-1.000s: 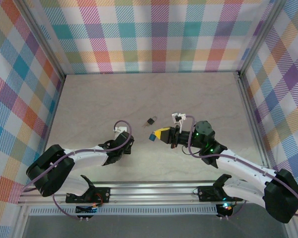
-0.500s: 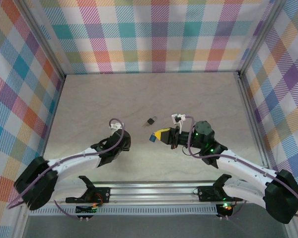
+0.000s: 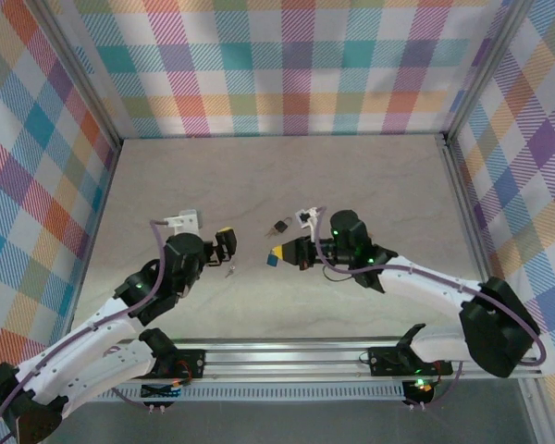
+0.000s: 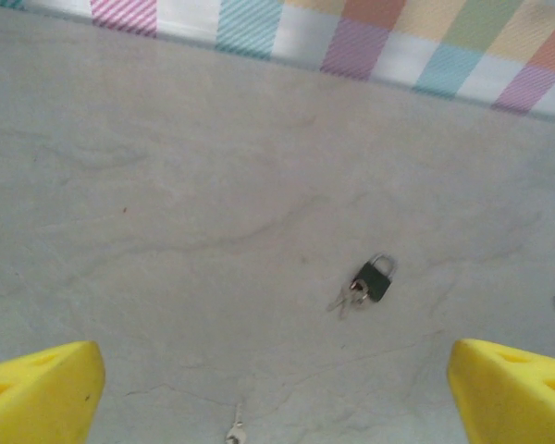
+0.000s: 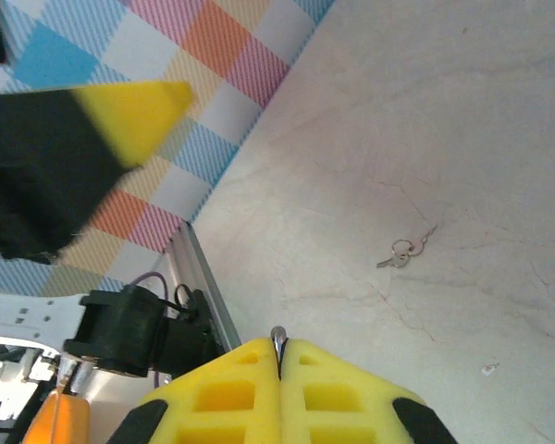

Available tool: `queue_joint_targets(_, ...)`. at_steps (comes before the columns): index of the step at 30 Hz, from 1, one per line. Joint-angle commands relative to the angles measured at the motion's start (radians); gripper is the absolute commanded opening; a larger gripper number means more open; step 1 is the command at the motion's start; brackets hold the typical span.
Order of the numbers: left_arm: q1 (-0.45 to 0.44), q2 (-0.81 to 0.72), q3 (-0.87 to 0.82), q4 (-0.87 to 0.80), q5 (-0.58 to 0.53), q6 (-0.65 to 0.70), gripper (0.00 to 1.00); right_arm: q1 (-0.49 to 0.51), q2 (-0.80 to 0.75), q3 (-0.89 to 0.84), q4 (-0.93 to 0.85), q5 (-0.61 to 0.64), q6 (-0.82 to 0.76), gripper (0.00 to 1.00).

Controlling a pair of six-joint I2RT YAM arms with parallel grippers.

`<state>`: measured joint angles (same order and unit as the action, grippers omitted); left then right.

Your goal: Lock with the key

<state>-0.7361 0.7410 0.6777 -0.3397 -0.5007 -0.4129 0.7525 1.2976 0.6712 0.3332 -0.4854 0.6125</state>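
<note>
Swung up toward centre frame, the left gripper (image 3: 224, 248) now gapes empty, likely to take the blue padlock from the right one; right gripper (image 3: 277, 253) clamps that padlock by its shackle.

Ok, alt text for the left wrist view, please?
A small dark padlock lies on the pale table with silver keys beside its body. The yellow fingertips of the left gripper stand wide apart at the bottom corners.
</note>
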Motion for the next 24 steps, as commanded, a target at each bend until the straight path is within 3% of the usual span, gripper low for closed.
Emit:
queue_joint_targets(1,0.012,-0.03,0.072,-0.099,-0.036,0.078,1.0,0.028,0.07,0.086,-0.103,0.039,-0.055,0.0)
queue_joint_targets(7,0.015,0.001,0.17,-0.163,-0.046,0.237,1.0,0.066,0.222,0.201,-0.165,0.068,-0.066,0.0)
queue_joint_targets(12,0.028,-0.017,0.15,-0.105,-0.158,0.344,1.0,0.097,0.332,0.306,-0.221,0.093,-0.07,0.0)
queue_joint_targets(24,0.046,-0.223,-0.051,0.128,-0.303,0.359,1.0,0.119,0.546,0.453,-0.266,0.084,-0.033,0.0)
